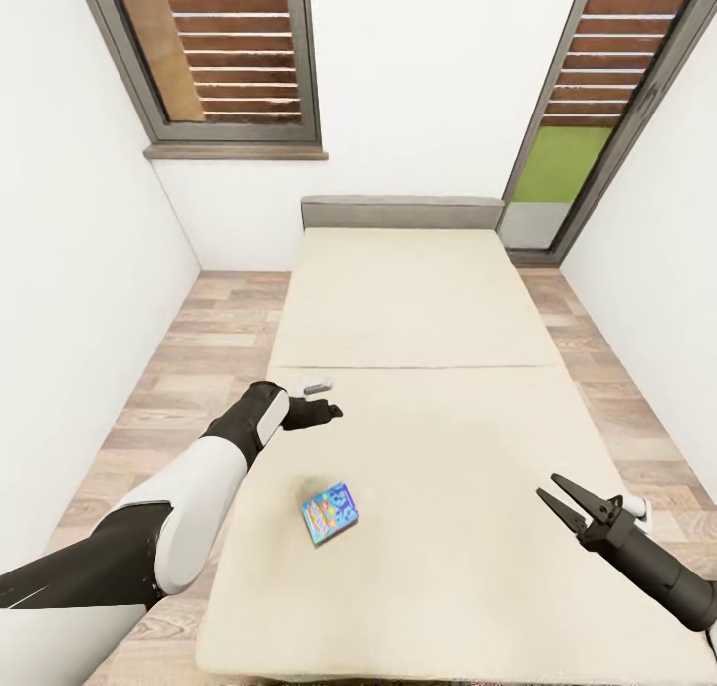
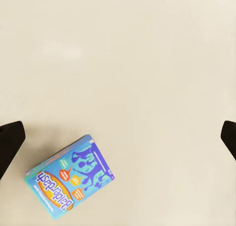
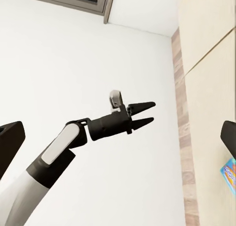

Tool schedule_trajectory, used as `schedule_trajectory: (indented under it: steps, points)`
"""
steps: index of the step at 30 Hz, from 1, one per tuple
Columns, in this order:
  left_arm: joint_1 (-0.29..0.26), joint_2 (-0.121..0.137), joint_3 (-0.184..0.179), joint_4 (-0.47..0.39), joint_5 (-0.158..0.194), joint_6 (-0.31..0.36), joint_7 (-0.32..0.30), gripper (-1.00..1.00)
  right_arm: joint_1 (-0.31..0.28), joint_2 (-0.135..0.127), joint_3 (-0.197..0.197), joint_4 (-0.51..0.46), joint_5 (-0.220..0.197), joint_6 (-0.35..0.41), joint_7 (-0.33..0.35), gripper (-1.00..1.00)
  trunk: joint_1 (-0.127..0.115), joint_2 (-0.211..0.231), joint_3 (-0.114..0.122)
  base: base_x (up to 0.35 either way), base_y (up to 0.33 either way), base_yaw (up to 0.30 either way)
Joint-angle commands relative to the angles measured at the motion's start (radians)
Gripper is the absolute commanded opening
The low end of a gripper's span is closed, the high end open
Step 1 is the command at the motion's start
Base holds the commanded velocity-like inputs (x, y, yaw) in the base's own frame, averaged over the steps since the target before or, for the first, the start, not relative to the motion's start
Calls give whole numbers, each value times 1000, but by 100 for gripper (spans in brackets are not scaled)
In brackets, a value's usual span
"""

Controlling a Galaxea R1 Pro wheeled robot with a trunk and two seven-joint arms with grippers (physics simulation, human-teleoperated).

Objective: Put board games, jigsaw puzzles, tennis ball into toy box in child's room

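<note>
One board game, a flat light blue box with blue lettering, lies on the cream bed near its front left part. In the left wrist view the same box lies flat on the mattress below the camera, off to one side of the span between the fingers. My left gripper hangs over the bed's left edge, above and beyond the box, jaws wide open and holding nothing. My right gripper hovers open over the bed's right front. In the right wrist view, my left gripper shows its jaws apart.
Wood-plank floor runs in narrow strips along both sides of the bed. White walls close in on left and right. A grey headboard stands against the back wall, with a slatted window at the left and a glazed door at the right.
</note>
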Motion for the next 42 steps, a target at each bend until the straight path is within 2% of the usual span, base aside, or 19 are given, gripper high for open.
schedule_trajectory:
  steps: [1, 15, 22, 23, 27, 31, 35, 42]
  points:
    - [0, -1, 4, -1, 6, 4, 2, 100, -1, 0, -2, 0, 0, 4, 3, 100, 0, -2, -3, 0, 0, 0]
    - [0, -1, 4, -1, 6, -4, 2, 100, -1, 0, -8, -2, -1, 9, 16, 100, 0, -2, -26, 0, 0, 0]
    - [0, -1, 3, -1, 7, -5, 2, 100, 1, 0, -24, -11, -1, 34, 128, 100, 0, -2, -37, 0, 0, 0]
    - [0, -1, 3, -1, 7, -5, 2, 100, 2, 0, -32, -19, -1, 45, 157, 100, 0, -2, -39, 0, 0, 0]
    - [0, -1, 3, -1, 7, -5, 2, 100, 24, -5, -61, -52, -2, 62, 201, 100, 0, -2, -46, 0, 0, 0]
    - [0, -1, 3, -1, 7, -5, 2, 100, 94, -10, -129, -123, -18, 71, 265, 100, 0, -2, -52, 0, 0, 0]
    - [0, -1, 3, 0, 7, -5, 2, 100, 129, -12, -166, -152, -31, 72, 303, 100, 0, -2, -59, 0, 0, 0]
    - [0, -1, 3, -1, 7, -9, 2, 100, 144, -11, -181, -163, -32, 70, 318, 100, 0, -2, -70, 0, 0, 0]
